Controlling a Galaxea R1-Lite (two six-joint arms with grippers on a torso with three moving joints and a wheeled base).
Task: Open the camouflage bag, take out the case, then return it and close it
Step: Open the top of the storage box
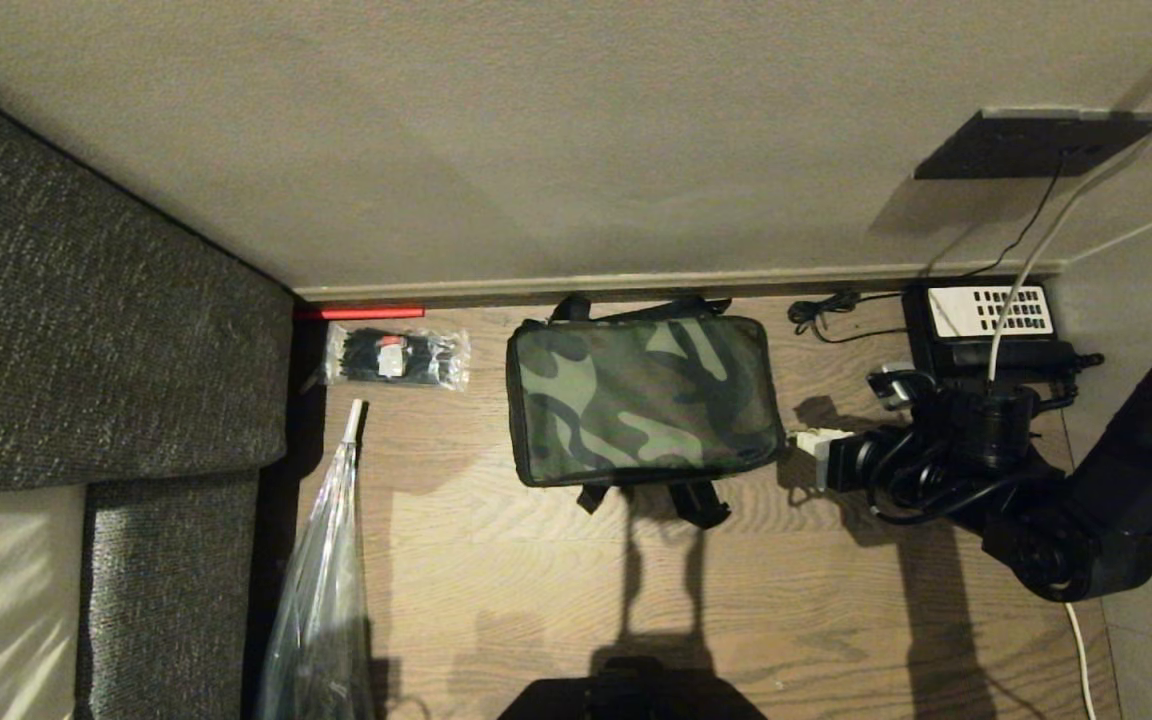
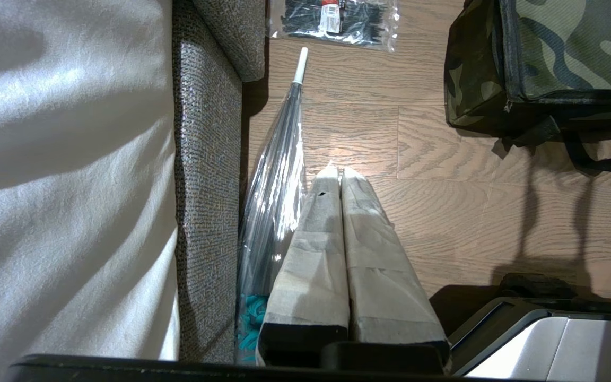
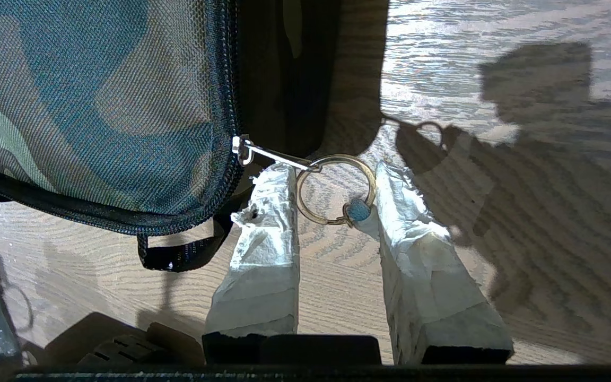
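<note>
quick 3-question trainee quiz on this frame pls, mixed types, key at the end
1. True or false: the camouflage bag lies zipped shut on the floor.
2. What sits between the right gripper fingertips? A) a strap B) the zipper's metal ring C) a cable
3. Fill in: the left gripper hangs beside the clear folded ____.

Key: 1 true; 2 B; 3 umbrella

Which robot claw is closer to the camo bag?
The right claw: its fingers flank the zipper ring at the bag's corner. The left claw hangs shut over the floor, off to the bag's side.
</note>
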